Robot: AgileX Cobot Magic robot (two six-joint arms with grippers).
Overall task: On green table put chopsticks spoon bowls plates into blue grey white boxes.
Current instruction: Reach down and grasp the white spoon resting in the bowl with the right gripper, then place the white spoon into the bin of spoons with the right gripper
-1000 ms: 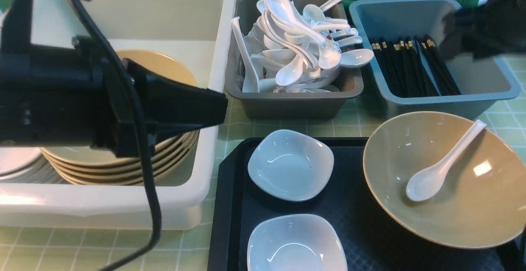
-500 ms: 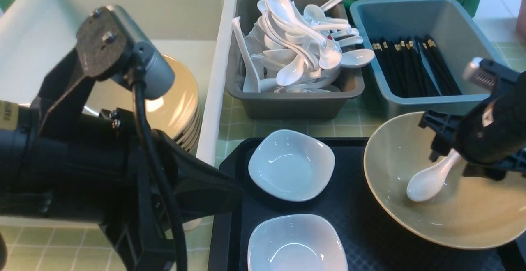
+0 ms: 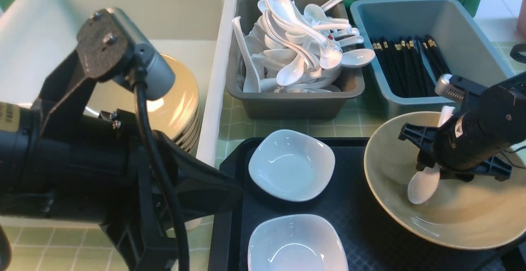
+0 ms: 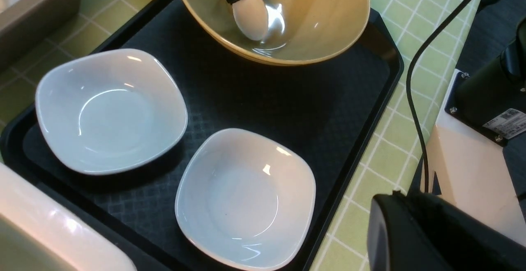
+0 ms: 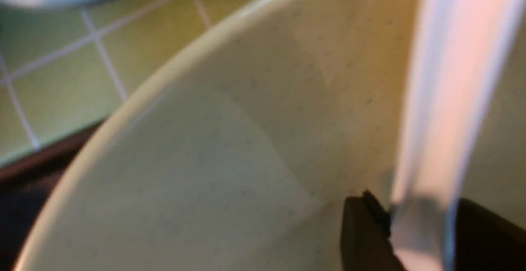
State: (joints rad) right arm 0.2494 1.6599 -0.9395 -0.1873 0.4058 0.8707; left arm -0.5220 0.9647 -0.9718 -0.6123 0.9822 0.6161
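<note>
"What do your right pincer's jaws (image 5: 423,226) have?"
"Your right pincer is closed on the white soup spoon's (image 3: 424,185) handle, its tips parted only by the handle's width. The scoop is inside the large tan bowl (image 3: 382,172)."
"And your left pincer (image 3: 234,193)?"
"Yours is shut. Two rounded-square white dishes (image 3: 291,166) sit on the black tray (image 3: 349,221); your black chopsticks (image 3: 404,65) lie in the blue box (image 3: 431,100)."
</note>
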